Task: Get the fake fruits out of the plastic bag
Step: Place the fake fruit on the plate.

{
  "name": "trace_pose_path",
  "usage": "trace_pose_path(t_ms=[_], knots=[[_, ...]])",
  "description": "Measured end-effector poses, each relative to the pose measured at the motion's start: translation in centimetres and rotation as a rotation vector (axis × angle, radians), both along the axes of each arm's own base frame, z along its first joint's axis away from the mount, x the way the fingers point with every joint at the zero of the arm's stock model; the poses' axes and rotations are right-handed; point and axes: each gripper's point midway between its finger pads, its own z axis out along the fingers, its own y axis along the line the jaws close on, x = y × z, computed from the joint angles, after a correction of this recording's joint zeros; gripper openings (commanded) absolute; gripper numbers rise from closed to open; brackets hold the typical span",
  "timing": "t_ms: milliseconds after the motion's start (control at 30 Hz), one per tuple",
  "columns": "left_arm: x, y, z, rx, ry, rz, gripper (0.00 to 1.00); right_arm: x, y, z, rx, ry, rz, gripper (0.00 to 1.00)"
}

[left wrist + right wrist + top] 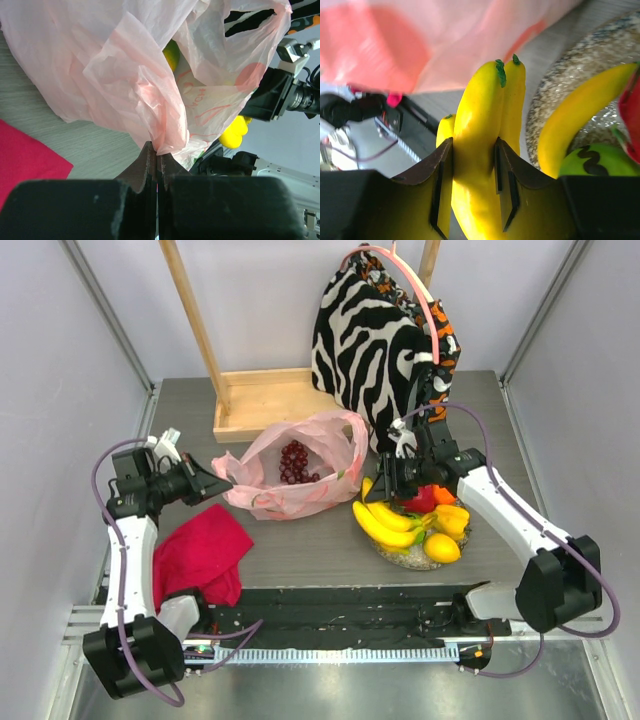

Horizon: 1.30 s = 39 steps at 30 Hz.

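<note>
Most fake fruits [420, 525] rest lower right; grapes [294, 462] sit inside the plastic bag [330, 435]; left gripper [156, 155] pinches its edge, right gripper [472, 145] clamps bananas [480, 100].

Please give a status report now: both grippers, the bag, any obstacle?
Left gripper shut on plastic bag edge. Right gripper shut on banana bunch, by the plate. Grapes inside bag, not yet out. Nothing blocks the bag mouth.

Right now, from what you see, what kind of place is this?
Probably a lab robot cell, not a home: a small grey table boxed in by plain panel walls, the left arm and right arm bolted at its near edge, staged fake fruits on a plate.
</note>
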Motion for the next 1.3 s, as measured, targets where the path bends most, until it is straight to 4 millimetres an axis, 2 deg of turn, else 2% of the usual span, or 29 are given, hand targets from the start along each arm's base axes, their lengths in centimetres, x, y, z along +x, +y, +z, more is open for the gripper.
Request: trace_pose_path(t_ms=[467,733,900,1067,1200,1233,1300], knots=[[-0.8,0.1,-0.5,0.019,0.019,0.021,0.0,3.3,-2.1,-3.7,-0.162,0.106,-0.276,0.01],[-0.6,0.2,-1.4,0.015,0.058,0.023,0.0,3.6,-3.0,-4.7,-0.24,0.119,-0.376,0.01],[-0.7,0.2,-1.6,0.014,0.066,0.023,0.0,3.7,-3.6,-5.9,-0.312,0.138,-0.433,0.01],[-0.9,0.2,-2.1,0.009,0.082,0.024,0.0,4.6,-4.6,-6.4,-0.381,0.149,-0.542,0.01],[-0.9,0.1,-2.1,0.008,0.082,0.026,0.0,4.6,-5.4,-7.2,-0.43,0.171,-0.584,0.07],[-0.9,0.1,-2.1,0.009,0.08,0.026,0.0,4.5,-5.4,-7.4,-0.44,0.176,-0.584,0.14],[-0.9,0.1,-2.0,0.009,0.078,0.026,0.0,4.5,-5.4,-7.5,-0.446,0.177,-0.584,0.22]])
